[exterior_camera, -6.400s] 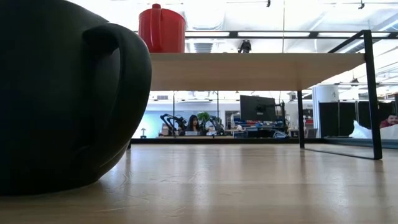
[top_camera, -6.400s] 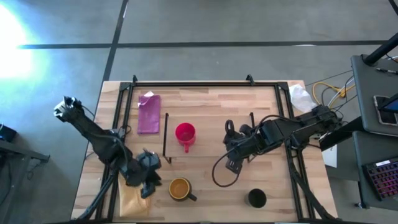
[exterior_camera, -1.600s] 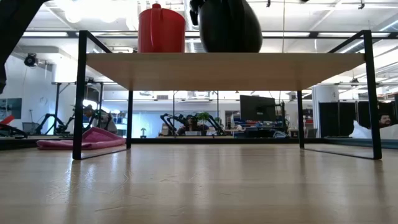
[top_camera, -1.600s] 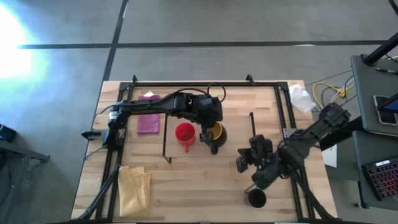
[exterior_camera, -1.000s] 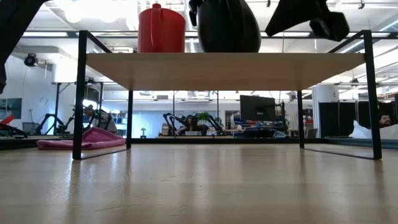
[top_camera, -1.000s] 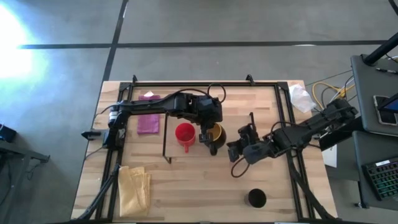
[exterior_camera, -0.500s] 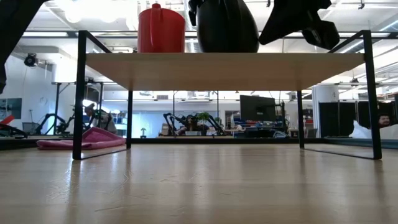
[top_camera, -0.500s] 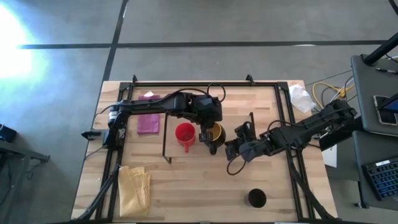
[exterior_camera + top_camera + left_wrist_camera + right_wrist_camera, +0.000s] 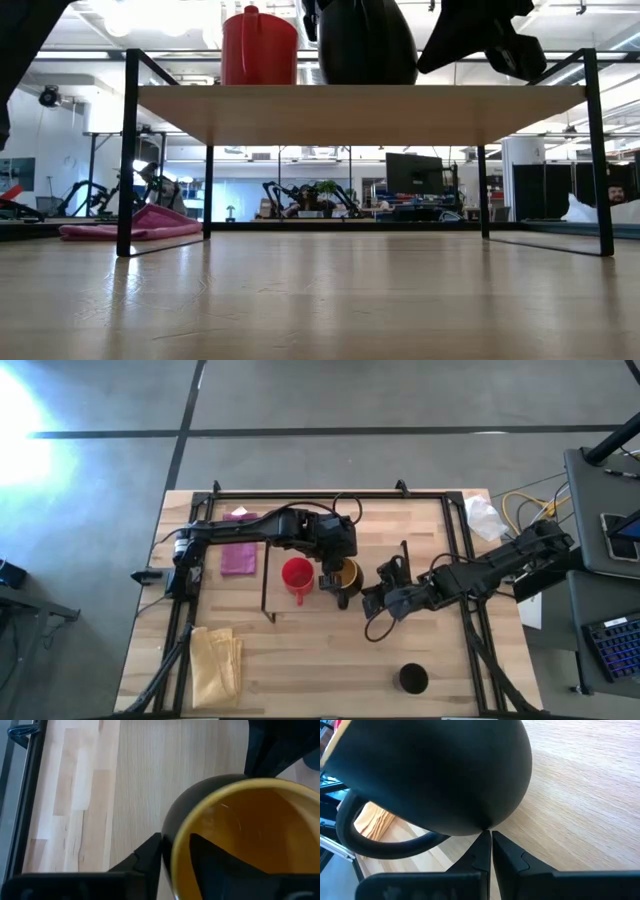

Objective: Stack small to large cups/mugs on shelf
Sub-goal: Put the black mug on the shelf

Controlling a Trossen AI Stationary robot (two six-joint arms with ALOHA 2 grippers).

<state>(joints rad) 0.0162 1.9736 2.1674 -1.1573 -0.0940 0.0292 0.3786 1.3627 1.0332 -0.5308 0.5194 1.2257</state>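
Yellow mug [image 9: 346, 576] sits on the shelf [image 9: 375, 550] just beside the red cup [image 9: 297, 574], and my left gripper [image 9: 330, 581] pinches its rim: in the left wrist view one finger [image 9: 210, 865] is inside the mustard bowl and the other against the dark outer wall. From the low view I see the mug [image 9: 367, 42] and red cup [image 9: 260, 46] both upright on the board. My right gripper [image 9: 372, 597] hangs over the shelf close beside the mug, its fingers [image 9: 482, 852] nearly together with nothing between them, their tips at the mug's dark belly; I cannot tell whether they touch. Black cup [image 9: 412, 679] stands alone on the surface [image 9: 300, 670], well apart from the shelf.
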